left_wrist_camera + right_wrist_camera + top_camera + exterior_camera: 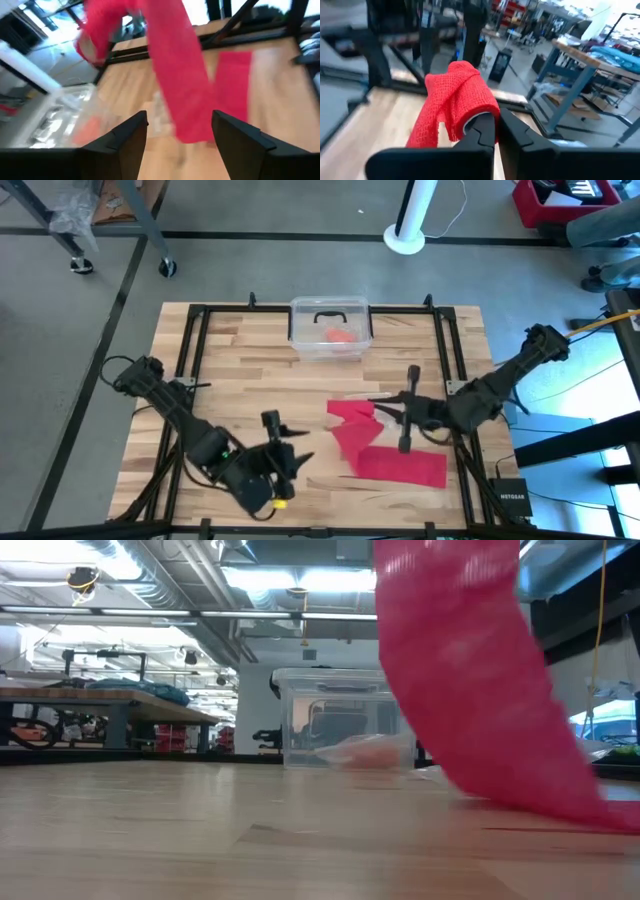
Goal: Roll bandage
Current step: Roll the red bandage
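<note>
The bright red bandage (395,465) lies right of the table's middle. Its near part lies flat on the wood, and its far part (350,412) rises to my right gripper (375,406). That gripper hangs above the table and is shut on the bandage's loose end (460,95). In the low view the band (470,690) hangs in a slant down to the tabletop. My left gripper (305,445) is open, above the near left part of the table. It points at the hanging band (180,75) and touches nothing. My right gripper pinches the bandage's loose end (470,107) between its two shut fingers; the cloth loops over the fingertips (485,125). The fingers point about level, coming from the table's right side. The held end is lifted clear, and the band hangs from it with its lower end (400,468) on the table.
A clear plastic box (330,328) with a dark handle stands at the table's far middle, an orange-red lump (342,336) inside it. A black frame (200,330) runs around the tabletop. Bare wood lies between the box and the grippers.
</note>
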